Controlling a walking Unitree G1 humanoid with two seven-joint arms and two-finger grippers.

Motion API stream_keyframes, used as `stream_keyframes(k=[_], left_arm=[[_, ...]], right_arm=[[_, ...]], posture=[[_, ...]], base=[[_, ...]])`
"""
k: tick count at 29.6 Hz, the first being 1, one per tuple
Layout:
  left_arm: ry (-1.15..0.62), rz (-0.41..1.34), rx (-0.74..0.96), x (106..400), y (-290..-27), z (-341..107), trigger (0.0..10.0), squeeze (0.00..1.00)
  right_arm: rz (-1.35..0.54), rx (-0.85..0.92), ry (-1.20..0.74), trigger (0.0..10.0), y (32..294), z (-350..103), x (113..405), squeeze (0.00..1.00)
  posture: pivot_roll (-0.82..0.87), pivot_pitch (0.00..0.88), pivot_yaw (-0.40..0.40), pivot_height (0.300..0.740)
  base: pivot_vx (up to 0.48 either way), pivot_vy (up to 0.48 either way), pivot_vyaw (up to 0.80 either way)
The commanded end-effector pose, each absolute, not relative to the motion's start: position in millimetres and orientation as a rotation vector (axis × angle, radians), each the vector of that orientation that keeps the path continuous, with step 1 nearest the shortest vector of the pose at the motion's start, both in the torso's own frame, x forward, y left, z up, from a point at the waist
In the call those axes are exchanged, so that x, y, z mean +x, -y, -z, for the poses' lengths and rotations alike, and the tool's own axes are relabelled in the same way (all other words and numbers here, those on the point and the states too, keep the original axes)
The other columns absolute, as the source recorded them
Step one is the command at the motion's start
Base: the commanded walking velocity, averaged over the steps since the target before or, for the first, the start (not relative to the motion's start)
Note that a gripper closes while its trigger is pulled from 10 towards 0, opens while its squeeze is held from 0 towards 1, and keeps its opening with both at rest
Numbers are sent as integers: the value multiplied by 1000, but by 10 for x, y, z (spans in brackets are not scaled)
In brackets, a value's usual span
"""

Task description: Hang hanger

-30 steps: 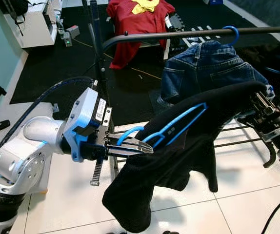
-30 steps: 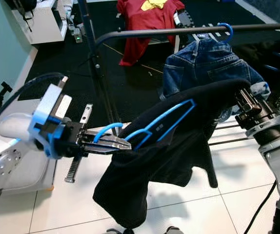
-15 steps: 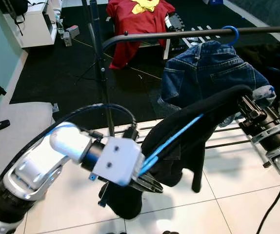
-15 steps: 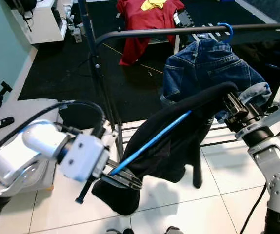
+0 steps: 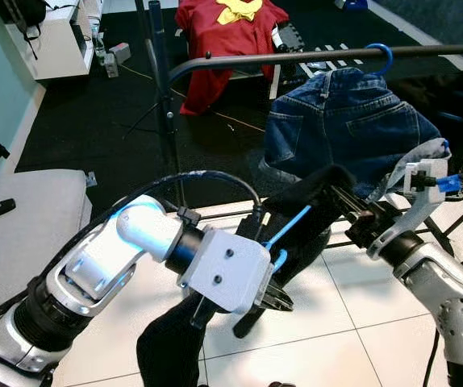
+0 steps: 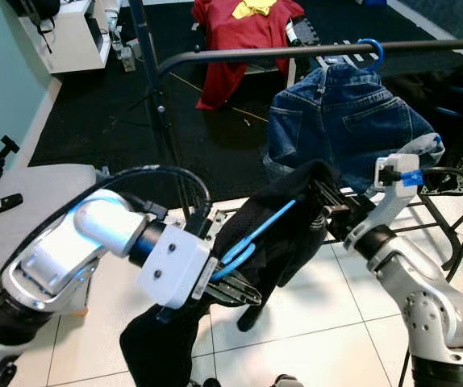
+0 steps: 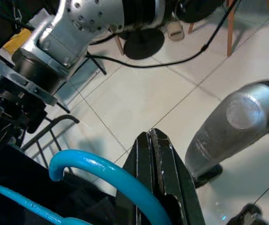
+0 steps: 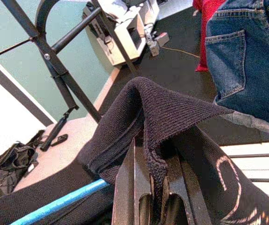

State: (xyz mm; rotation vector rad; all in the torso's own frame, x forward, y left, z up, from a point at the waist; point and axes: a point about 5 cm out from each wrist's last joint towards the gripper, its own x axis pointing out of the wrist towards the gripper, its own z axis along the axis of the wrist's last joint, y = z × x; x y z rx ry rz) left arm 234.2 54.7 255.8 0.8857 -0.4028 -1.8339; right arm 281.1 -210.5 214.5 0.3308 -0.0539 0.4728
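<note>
A black knit garment (image 5: 302,242) hangs on a blue hanger (image 5: 293,225) between my two arms, low in front of the clothes rail (image 5: 296,56). My left gripper (image 5: 280,301) is shut on the hanger's blue hook (image 7: 101,171); the two fingers press together in the left wrist view. My right gripper (image 5: 343,200) holds the garment's far end, shut on a fold of the black knit (image 8: 162,108) that drapes over its fingers. The garment's lower part (image 5: 167,351) droops toward the tiled floor.
Blue jeans (image 5: 348,121) hang on the rail from another blue hanger hook (image 5: 386,55), right behind my right arm. The rack's upright post (image 5: 160,97) and lower bars (image 5: 393,234) stand close by. A red shirt (image 5: 223,32) and a white cabinet (image 5: 54,40) lie farther back.
Both arms have drawn in and dropped. My left wrist has turned over, the hanger has tilted steeply, and the garment has bunched and sagged toward the floor.
</note>
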Motion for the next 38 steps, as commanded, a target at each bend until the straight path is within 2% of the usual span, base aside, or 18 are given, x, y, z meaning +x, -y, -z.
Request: stream_keyframes(k=[1, 10, 14, 16, 19, 21, 22, 24, 26, 27, 29, 31, 33, 34, 37, 38], left_arm=[[413, 1857, 930, 2320, -501, -2519, 10000, 0], [372, 1840, 1018, 2385, -490, -2371, 10000, 0], [261, 1771, 1108, 2567, -681, -2245, 10000, 0], [261, 1771, 1108, 2567, -681, -2245, 10000, 0], [230, 1761, 1112, 2613, -812, -2267, 10000, 0], [230, 1761, 1112, 2613, -812, -2267, 10000, 0], [249, 1791, 1050, 2577, -842, -2333, 10000, 0], [249, 1791, 1050, 2577, -842, -2333, 10000, 0], [379, 1830, 798, 2507, -894, -2644, 10000, 0], [379, 1830, 798, 2507, -894, -2644, 10000, 0], [484, 1864, 618, 2463, -1000, -2893, 10000, 0], [484, 1864, 618, 2463, -1000, -2893, 10000, 0], [573, 1884, 476, 2449, -1066, -3055, 10000, 0], [573, 1884, 476, 2449, -1066, -3055, 10000, 0], [671, 1831, 293, 2521, -1089, -3164, 10000, 0], [671, 1831, 293, 2521, -1089, -3164, 10000, 0]], right_arm=[[-505, 340, 84, 0, 2041, -2214, 2791, 0], [-576, 445, 206, 0, 2002, -2435, 2733, 0], [-505, 456, 294, 0, 2317, -2603, 2688, 0], [-505, 456, 294, 0, 2317, -2603, 2688, 0], [-396, 366, 241, 0, 2555, -2536, 2692, 0], [-396, 366, 241, 0, 2555, -2536, 2692, 0], [-334, 314, 190, 0, 2649, -2463, 2705, 0], [-334, 314, 190, 0, 2649, -2463, 2705, 0], [-230, 229, 72, 0, 2764, -2267, 2719, 0], [-230, 229, 72, 0, 2764, -2267, 2719, 0], [-184, 209, 5, 0, 2799, -2148, 2719, 0], [-184, 209, 5, 0, 2799, -2148, 2719, 0], [-179, 219, -37, 0, 2790, -2074, 2722, 0], [-179, 219, -37, 0, 2790, -2074, 2722, 0], [-211, 233, -59, 0, 2706, -2010, 2738, 0], [-211, 233, -59, 0, 2706, -2010, 2738, 0]], posture=[[-108, 200, 5, 740], [-112, 203, 8, 740], [-114, 205, 10, 740], [-114, 205, 10, 740], [-110, 205, 9, 740], [-110, 205, 9, 740], [-112, 203, 10, 740], [-112, 203, 10, 740], [-117, 199, 10, 740], [-117, 199, 10, 740], [-118, 197, 7, 740], [-118, 197, 7, 740], [-115, 195, 6, 740], [-115, 195, 6, 740], [-120, 197, 5, 740], [-120, 197, 5, 740]], base=[[0, 0, 0], [0, 0, 0], [0, 0, 0], [0, 0, 0], [0, 0, 0], [0, 0, 0], [0, 0, 0], [0, 0, 0], [0, 0, 0], [0, 0, 0], [0, 0, 0], [0, 0, 0], [0, 0, 0], [0, 0, 0], [0, 0, 0], [0, 0, 0]])
